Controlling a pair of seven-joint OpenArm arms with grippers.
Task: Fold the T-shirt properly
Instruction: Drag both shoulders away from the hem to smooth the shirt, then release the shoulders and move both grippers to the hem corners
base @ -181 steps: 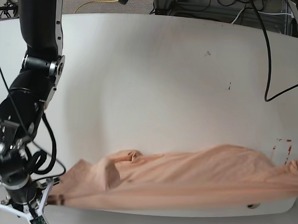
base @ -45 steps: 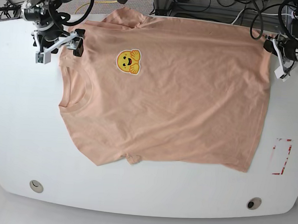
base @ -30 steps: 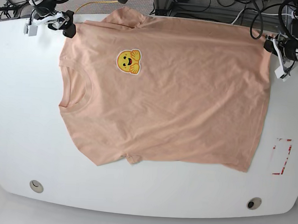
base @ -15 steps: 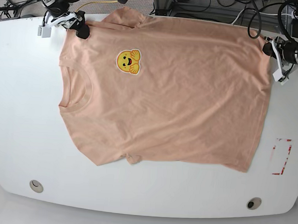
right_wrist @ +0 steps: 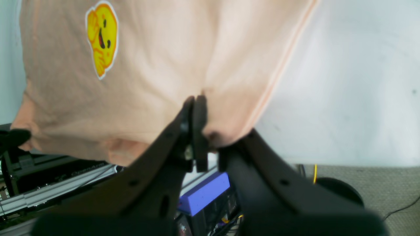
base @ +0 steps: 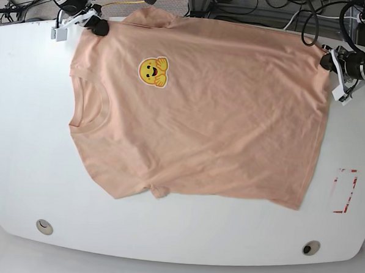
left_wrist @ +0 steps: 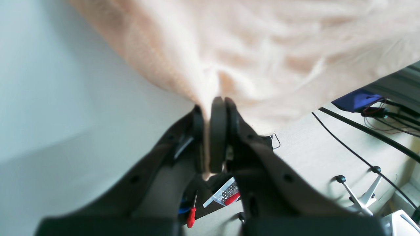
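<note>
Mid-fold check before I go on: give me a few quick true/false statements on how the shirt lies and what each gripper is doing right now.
1. The T-shirt lies spread out on the white table with its yellow face patch facing up. True.
2. The left gripper is open and clear of the cloth. False: its jaws are shut on the shirt's edge.
3. The right gripper is pinching fabric at the shirt's far edge, near the patch. True.
4. The shirt is already folded in half. False: it lies in a single open layer, sleeves and hem showing.
5. The patch sits at the hem end of the shirt. False: it sits on the chest, close to the neckline.
</note>
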